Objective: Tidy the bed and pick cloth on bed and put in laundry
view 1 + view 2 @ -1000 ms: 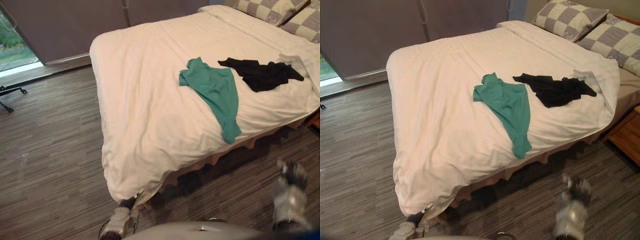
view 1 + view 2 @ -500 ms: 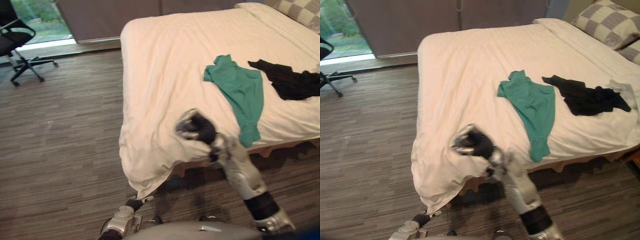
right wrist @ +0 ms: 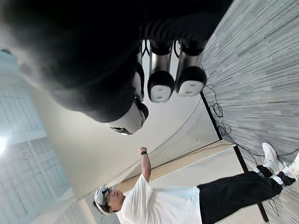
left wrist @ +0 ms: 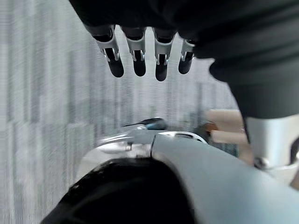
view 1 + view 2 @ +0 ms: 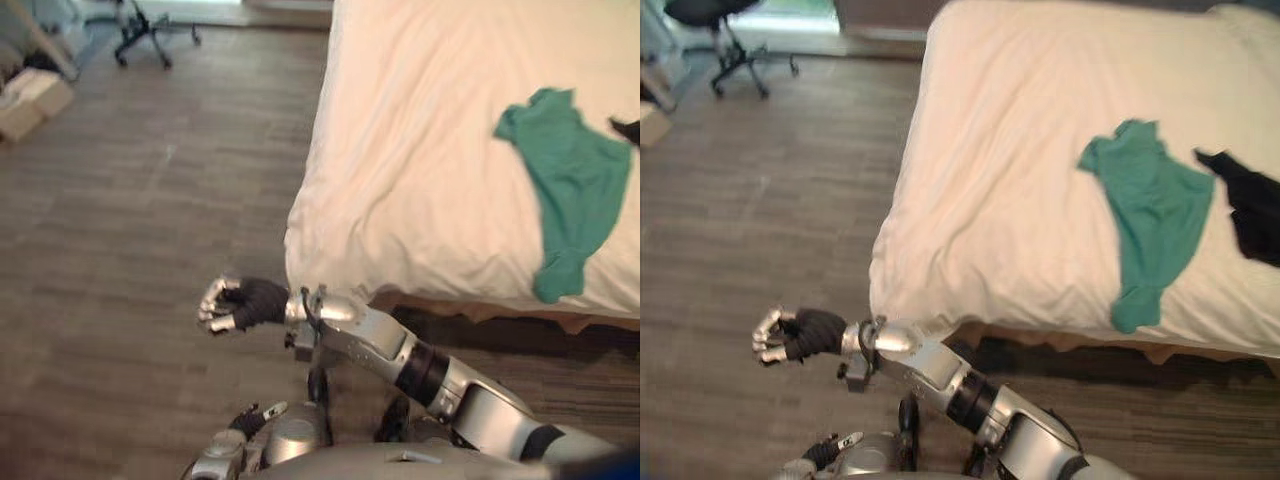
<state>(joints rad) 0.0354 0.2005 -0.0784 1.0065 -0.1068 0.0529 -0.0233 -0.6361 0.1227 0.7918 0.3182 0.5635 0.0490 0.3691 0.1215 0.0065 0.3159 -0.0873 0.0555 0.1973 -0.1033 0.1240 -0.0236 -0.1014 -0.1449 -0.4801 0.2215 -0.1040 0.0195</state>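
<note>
Right hand [image 5: 240, 302] is balled into a fist with nothing in it, hanging over the floor [image 5: 130, 220] just off the bed's [image 5: 400, 190] near corner. The bed cover's edge sits right by its wrist, but the curled fingers aren't touching it. Left hand [image 4: 136, 53] is empty too, fingers loose and fairly straight. The green cloth [image 5: 570, 185] is lying on the bed well away from the right hand, past that corner, with its narrow end running down to the bed's side edge. The black cloth [image 5: 1252, 205] is just beyond the green one, further off again. Going the other way across the floor there's a box [image 5: 35, 92] (can't tell what's in it) and a chair [image 5: 720, 25] beyond it. The right wrist view catches a person [image 3: 173, 203] in a white top and dark trousers with one arm raised.
</note>
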